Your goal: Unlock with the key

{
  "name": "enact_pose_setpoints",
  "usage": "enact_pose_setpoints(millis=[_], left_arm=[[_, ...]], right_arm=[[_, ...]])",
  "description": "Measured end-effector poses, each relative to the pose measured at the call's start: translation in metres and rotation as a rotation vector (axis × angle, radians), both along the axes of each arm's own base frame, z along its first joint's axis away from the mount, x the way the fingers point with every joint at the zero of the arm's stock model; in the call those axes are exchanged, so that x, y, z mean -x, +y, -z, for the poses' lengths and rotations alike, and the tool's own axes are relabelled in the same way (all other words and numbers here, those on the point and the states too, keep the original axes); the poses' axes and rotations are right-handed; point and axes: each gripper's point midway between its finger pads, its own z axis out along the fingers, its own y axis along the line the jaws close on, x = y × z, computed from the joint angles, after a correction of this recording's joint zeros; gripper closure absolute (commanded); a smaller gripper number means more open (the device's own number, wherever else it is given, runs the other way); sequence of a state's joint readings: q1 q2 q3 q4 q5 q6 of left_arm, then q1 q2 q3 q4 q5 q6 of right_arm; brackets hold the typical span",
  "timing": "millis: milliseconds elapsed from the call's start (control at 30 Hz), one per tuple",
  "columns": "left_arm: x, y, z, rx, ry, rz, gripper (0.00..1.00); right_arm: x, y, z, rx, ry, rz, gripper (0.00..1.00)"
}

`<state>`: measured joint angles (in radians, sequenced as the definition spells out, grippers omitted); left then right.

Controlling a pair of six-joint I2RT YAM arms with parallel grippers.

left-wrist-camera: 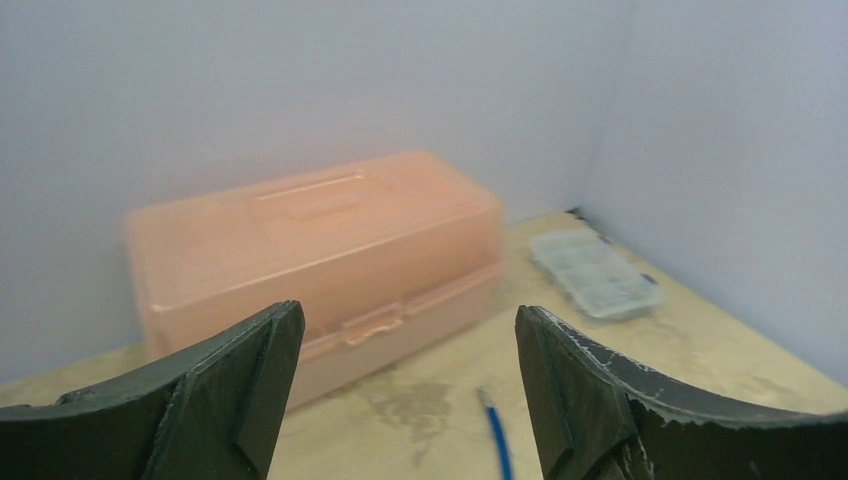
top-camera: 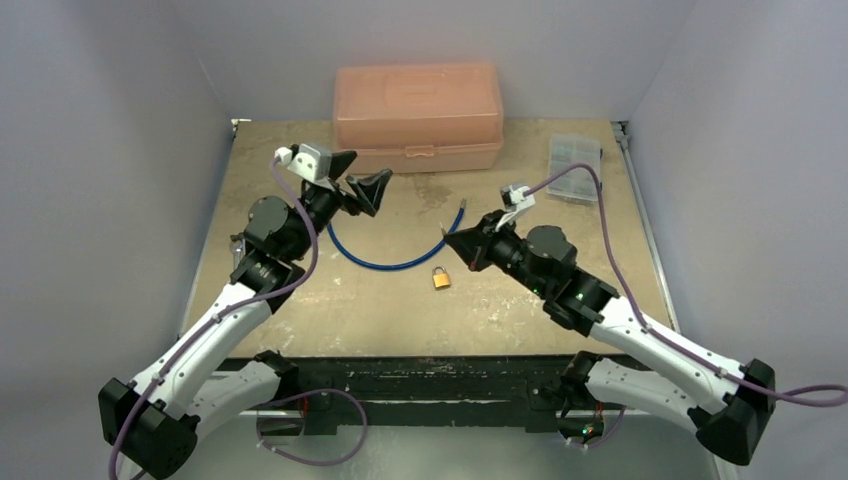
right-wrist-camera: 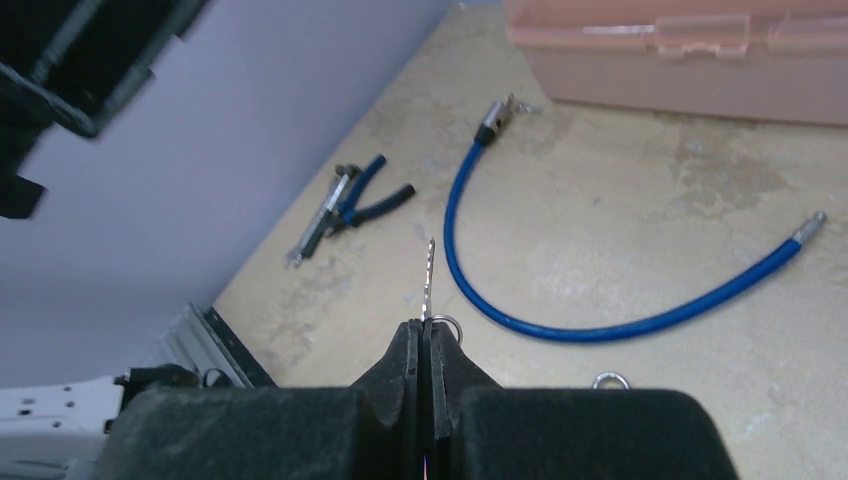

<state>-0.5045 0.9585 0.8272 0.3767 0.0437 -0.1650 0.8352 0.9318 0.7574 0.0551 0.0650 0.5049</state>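
Jaws first: the right gripper (right-wrist-camera: 427, 335) is pinched tight on the key (right-wrist-camera: 428, 278). The thin blade juts straight out past the fingertips, with its small ring at the pinch. The left gripper (left-wrist-camera: 410, 330) hangs in the air with its fingers spread wide and nothing between them.

At the back of the table (top-camera: 560, 290) sits a large translucent pink box (top-camera: 418, 115). Its lid is down and its front latch looks fastened, and nothing inside can be made out. To its right lies a smaller clear compartment case (top-camera: 575, 155), also closed. Its dividers show from the left wrist, but any contents are too faint to tell.

A blue cable (top-camera: 390, 262) curves across the middle of the table. The little brass padlock (top-camera: 440, 278) lies loose just below the right gripper's tip, near the cable's bend and free of it.

The step in hand appears to be bringing the key to the lock. The padlock is unanchored and would probably skid under a push, so the idle left gripper would do well to come down and steady the brass body. The blade then needs lining up squarely with the keyway, which these views do not show. It should go in gently and be fully seated before it is turned.
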Motion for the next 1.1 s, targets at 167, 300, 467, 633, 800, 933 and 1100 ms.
enact_pose_setpoints(millis=[167,300,467,633,800,933,1100], left_arm=[[0.036,-0.02,0.005,0.096,0.088,0.195,0.28],[0.072,-0.034,0.009,0.187,0.125,0.379,0.33],[0.109,-0.046,0.009,0.298,0.138,0.583,0.38],[0.137,-0.053,-0.005,0.391,0.101,0.767,0.49],[0.15,-0.06,-0.014,0.448,0.089,0.881,0.55],[0.166,-0.068,-0.016,0.458,0.079,0.944,0.59],[0.177,-0.076,-0.017,0.463,0.078,0.977,0.63]], right_arm=[[0.013,-0.014,-0.038,-0.116,-0.079,0.0,1.0],[0.025,-0.02,-0.058,-0.205,-0.121,-0.022,1.0],[0.046,-0.023,-0.091,-0.355,-0.171,-0.093,1.0],[0.063,-0.018,-0.118,-0.463,-0.208,-0.185,1.0],[0.067,-0.008,-0.128,-0.516,-0.214,-0.246,1.0],[0.066,0.001,-0.127,-0.539,-0.197,-0.277,1.0],[0.067,0.009,-0.125,-0.56,-0.182,-0.311,1.0]])
